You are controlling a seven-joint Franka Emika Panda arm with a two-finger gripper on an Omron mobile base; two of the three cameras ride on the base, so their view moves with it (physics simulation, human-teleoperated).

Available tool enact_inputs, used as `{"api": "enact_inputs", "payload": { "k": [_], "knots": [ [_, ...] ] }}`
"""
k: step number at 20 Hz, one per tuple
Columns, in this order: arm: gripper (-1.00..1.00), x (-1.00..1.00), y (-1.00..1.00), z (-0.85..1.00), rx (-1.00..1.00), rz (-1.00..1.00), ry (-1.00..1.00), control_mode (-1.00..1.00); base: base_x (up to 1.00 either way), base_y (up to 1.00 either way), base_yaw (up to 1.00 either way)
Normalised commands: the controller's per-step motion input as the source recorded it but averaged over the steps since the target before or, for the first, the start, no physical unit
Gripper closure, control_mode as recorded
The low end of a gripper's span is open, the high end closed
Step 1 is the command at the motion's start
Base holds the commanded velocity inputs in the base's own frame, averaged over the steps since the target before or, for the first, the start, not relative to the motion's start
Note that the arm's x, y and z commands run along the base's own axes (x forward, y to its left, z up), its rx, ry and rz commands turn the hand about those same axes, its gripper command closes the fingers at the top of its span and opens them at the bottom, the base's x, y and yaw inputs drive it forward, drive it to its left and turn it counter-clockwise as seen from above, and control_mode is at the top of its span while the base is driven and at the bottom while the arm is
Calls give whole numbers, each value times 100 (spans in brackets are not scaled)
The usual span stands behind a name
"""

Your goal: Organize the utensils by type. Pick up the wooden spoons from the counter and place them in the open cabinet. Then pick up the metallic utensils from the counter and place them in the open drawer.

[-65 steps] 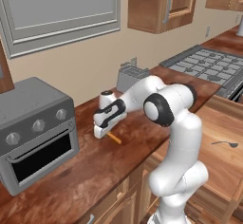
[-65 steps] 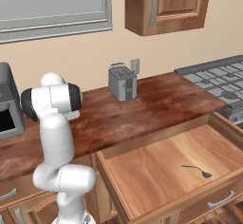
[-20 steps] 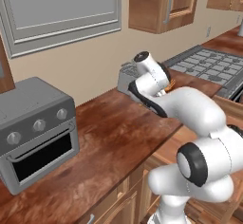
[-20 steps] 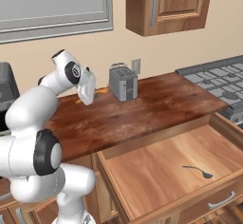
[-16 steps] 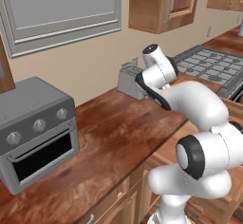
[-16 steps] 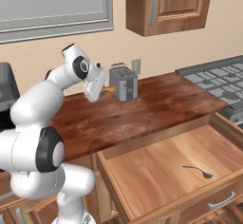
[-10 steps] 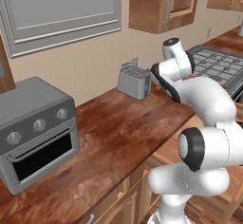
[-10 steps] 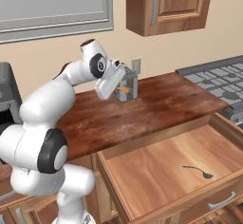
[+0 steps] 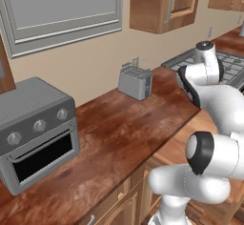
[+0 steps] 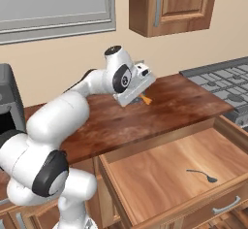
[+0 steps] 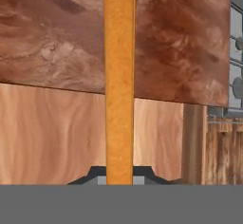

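Carried rightward, orange stick [image 11: 118, 76] hangs gripped over counter [image 10: 184, 102].

- I see a beige wall [image 9: 95, 71] behind the worktop, with a large grey-framed window [image 9: 62, 14] in it.
- A grey toaster oven with three round knobs [image 9: 35, 133] stands at the left, near a small silver two-slot toaster [image 9: 135, 82] by the wall.
- A dark grey stove top with grates [image 10: 220, 85] is at the right end.
- Brown wooden base cabinets [image 9: 121, 202] are below.
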Motion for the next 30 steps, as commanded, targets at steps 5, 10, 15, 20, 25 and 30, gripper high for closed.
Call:
{"api": "enact_inputs", "payload": {
  "k": [5,10,15,20,25,30],
  "knots": [
    [100,-62,-61,-21,4,-43,-29,-100,0,0,0],
    [100,-48,-17,-29,0,-26,-6,-100,0,0,0],
    [100,-13,-14,-53,4,-19,0,-100,0,0,0],
    [100,0,-22,-55,13,-13,2,-100,0,0,0],
    [100,5,-21,-44,12,-3,8,-100,0,0,0],
    [100,1,-34,-53,9,-4,4,-100,0,0,0]
  ]
}}
